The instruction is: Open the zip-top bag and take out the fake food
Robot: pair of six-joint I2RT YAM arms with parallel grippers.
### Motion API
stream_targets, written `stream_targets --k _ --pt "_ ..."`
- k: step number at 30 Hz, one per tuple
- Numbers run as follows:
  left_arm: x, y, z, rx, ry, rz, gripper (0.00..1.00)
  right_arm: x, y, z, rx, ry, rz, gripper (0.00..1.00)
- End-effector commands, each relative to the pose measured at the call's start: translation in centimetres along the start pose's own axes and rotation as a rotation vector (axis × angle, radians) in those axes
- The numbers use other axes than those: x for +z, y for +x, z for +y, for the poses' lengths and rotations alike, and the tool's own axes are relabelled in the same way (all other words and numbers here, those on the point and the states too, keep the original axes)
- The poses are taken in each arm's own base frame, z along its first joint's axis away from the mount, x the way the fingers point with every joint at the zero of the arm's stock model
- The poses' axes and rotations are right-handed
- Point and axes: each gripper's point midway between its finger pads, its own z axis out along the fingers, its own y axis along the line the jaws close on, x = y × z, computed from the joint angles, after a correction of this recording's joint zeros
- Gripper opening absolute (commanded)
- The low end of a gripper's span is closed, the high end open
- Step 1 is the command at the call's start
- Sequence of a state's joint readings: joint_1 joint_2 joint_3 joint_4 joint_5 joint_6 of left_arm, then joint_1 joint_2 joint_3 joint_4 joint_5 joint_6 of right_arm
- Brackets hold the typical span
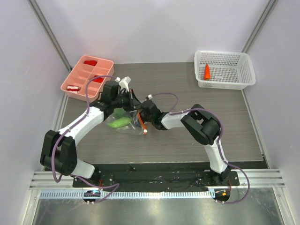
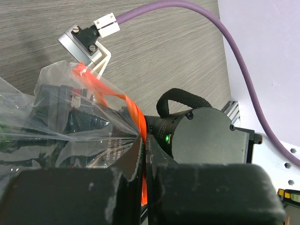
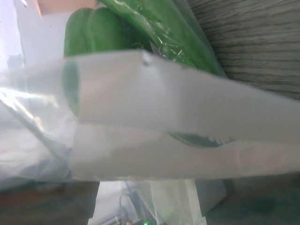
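The clear zip-top bag [image 1: 125, 123] lies mid-table, and its orange-red zip strip [image 1: 142, 121] runs along its right edge. My left gripper [image 2: 144, 154] is shut on that strip [image 2: 133, 110] and pulls the plastic [image 2: 65, 131] taut; from above it [image 1: 134, 104] sits at the bag's top edge. My right gripper [image 1: 142, 114] is at the bag's mouth, its fingers hidden by plastic pressed against the right wrist camera. Inside the bag are a green bell pepper [image 3: 91, 33] and a light green oblong piece [image 3: 161, 23], also seen from above [image 1: 119, 123]. The orange-red carrot piece [image 1: 206, 71] lies in the white basket.
A white mesh basket [image 1: 234, 70] stands at the back right. A pink divided tray [image 1: 77, 75] with small red blocks [image 1: 90, 61] stands at the back left, close behind my left arm. The right arm's wrist [image 2: 201, 136] is close in front of my left gripper.
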State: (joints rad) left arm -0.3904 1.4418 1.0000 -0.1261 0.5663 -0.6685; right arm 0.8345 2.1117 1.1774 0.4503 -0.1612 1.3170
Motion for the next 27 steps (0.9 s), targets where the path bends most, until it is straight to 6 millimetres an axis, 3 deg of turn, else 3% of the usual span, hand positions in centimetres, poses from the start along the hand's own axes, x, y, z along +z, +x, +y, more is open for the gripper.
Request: stream_targets --k 1,5,8,9,11,13,15,16,19,20,22,23,27 --pt "-0.6 -0.8 -2.4 0.043 0.072 -0.004 0.0 0.9 0.7 -2.9 -0.016 0.053 0.027 0.73" --pt "-0.5 -0.8 -2.3 0.045 0.064 -0.007 0.0 1.4 0.6 -3.5 -0.01 0.056 0.017 0.54" --pt "-0.7 -1.0 -2.0 0.049 0.044 -0.015 0.0 0.6 -0.3 -3.8 -0.053 0.071 -0.045 0.29" --pt "-0.8 -1.0 -1.8 0.05 0.031 -0.023 0.0 -0.1 -0.8 -2.8 -0.076 0.054 -0.066 0.24" --pt "-1.0 -1.1 -1.6 0.047 0.016 -0.031 0.0 -1.2 -1.4 -2.7 -0.15 0.044 -0.1 0.1" --pt "-1.1 -1.4 -1.4 0.048 -0.004 -0.051 0.0 -2.5 -2.0 -0.8 -0.217 0.01 -0.136 0.08" --pt "-1.5 -1.7 -1.2 0.048 -0.02 -0.069 0.0 -3.6 -2.3 -0.2 -0.298 0.009 -0.152 0.06" --pt "-1.6 -1.9 -0.7 0.044 -0.037 -0.083 0.0 -4.6 -2.7 1.2 -0.325 -0.014 -0.169 0.06" --pt "-2.0 -2.4 -0.3 0.034 -0.054 -0.106 0.0 -6.1 -3.1 1.0 -0.417 0.037 -0.199 0.01" --pt "-2.1 -2.6 -0.2 0.031 -0.055 -0.111 0.0 -6.9 -3.2 1.8 -0.442 0.029 -0.209 0.01" --pt "-2.2 -2.8 0.0 0.022 -0.056 -0.119 0.0 -7.8 -2.9 1.6 -0.506 0.049 -0.206 0.01" --pt "-2.4 -3.0 0.0 0.019 -0.055 -0.124 0.0 -8.7 -3.3 2.7 -0.52 0.038 -0.239 0.01" --pt "-2.4 -3.1 0.3 0.007 -0.058 -0.128 0.0 -11.0 -3.6 3.1 -0.623 0.074 -0.269 0.01"
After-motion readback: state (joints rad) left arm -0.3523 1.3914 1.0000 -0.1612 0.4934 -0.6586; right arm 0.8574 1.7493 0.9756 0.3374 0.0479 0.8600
